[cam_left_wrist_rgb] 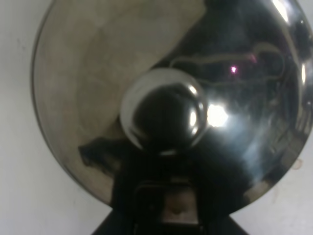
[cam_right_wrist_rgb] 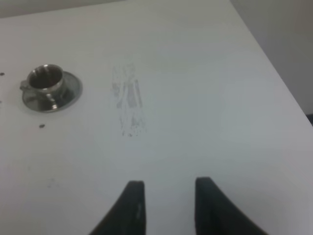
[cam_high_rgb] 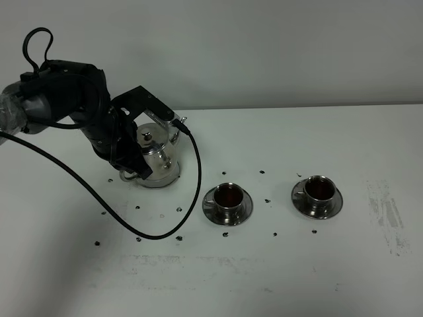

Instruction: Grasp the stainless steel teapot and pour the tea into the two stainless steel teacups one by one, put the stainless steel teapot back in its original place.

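No legible text, labels, brands, numbers or signs in any view: steel teapot (cam_high_rgb: 157, 153), both cups, tabletop (cam_high_rgb: 297, 277) all unmarked.

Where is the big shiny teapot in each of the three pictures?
Exterior high: the shiny bell-shaped stainless steel teapot stands left of centre, held by the left gripper.
Left wrist: its mirror-finish lid and round knob fill nearly the whole picture.
Right wrist: not in it; only one small steel teacup on its saucer shows.
Shared landmark: the white table, in all three views.
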`<move>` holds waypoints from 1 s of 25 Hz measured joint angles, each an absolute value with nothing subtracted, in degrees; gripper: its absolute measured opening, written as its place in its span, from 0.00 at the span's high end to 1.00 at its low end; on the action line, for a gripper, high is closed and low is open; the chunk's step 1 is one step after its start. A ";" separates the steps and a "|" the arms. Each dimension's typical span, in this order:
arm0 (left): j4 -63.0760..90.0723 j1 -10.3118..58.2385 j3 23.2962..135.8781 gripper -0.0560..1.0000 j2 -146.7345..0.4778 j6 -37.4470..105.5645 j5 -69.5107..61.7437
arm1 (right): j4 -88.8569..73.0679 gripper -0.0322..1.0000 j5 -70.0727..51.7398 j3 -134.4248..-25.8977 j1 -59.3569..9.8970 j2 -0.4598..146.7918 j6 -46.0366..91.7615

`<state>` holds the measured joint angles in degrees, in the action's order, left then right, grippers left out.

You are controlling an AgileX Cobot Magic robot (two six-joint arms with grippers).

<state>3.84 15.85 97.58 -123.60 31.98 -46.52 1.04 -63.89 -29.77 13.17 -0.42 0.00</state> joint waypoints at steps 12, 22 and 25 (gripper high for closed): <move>2.86 14.84 97.58 0.75 -124.60 31.79 -45.06 | 1.04 0.74 -63.89 -29.77 13.17 -0.42 0.00; 2.86 14.84 97.58 0.75 -125.97 31.79 -44.26 | 1.04 0.74 -63.89 -29.77 13.17 -0.42 0.00; 2.86 14.84 97.58 0.75 -125.97 31.79 -44.14 | 1.04 0.74 -63.89 -29.77 13.17 -0.42 0.00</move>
